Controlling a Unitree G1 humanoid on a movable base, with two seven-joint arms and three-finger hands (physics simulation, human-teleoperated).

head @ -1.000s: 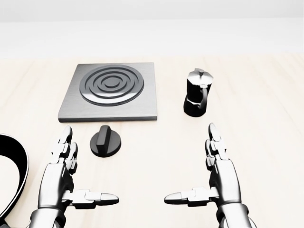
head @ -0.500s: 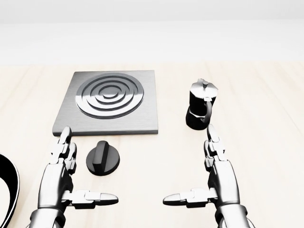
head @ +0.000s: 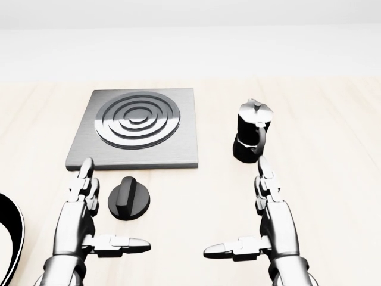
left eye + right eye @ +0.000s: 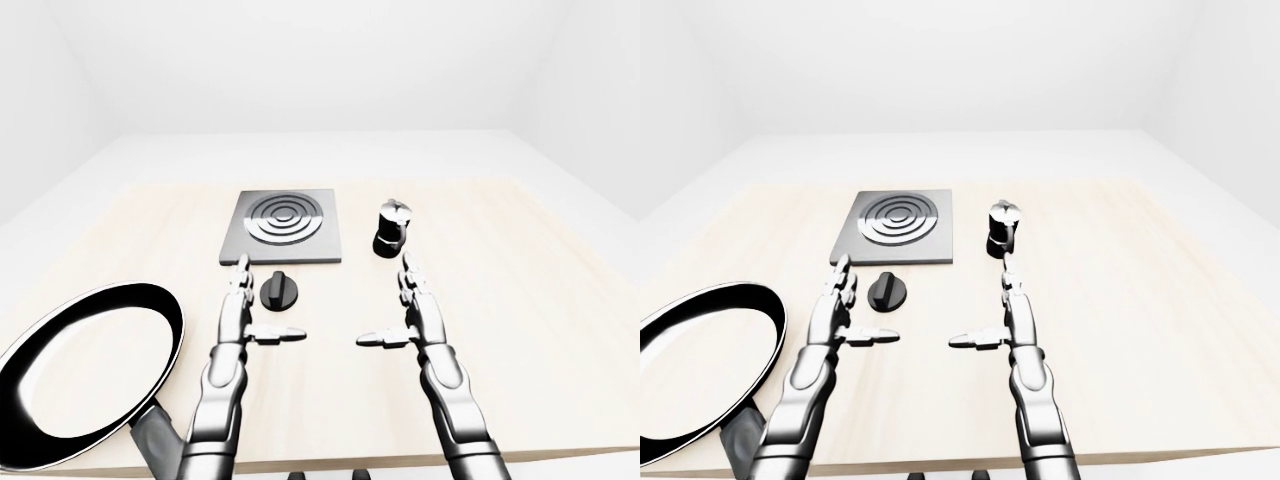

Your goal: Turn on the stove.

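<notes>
At the far left of the left-eye view a black frying pan (image 4: 85, 370) with a white rim lies on the pale wooden tabletop (image 4: 560, 330), and its handle points to the bottom edge. To the right of it the left hand (image 3: 83, 217) hovers flat over the tabletop; its fingers (image 3: 83, 182) are stretched straight toward the top of the head view and the thumb points to the right. It holds nothing. Just beside this hand, on its right, is the round black knob (image 3: 129, 198) with a raised bar across it; the hand and the knob are near, but they do not touch. Above the knob in the head view lies the stove (image 3: 137, 127), a square grey plate with dark rings, apart from both hands. Further right the right hand (image 3: 266, 223) is in the same pose, with fingers together and straight, thumb pointing left, and it grips nothing. Above its fingertips stands a black moka pot (image 3: 251, 138), upright, with a silver lid, well to the right of the stove.
</notes>
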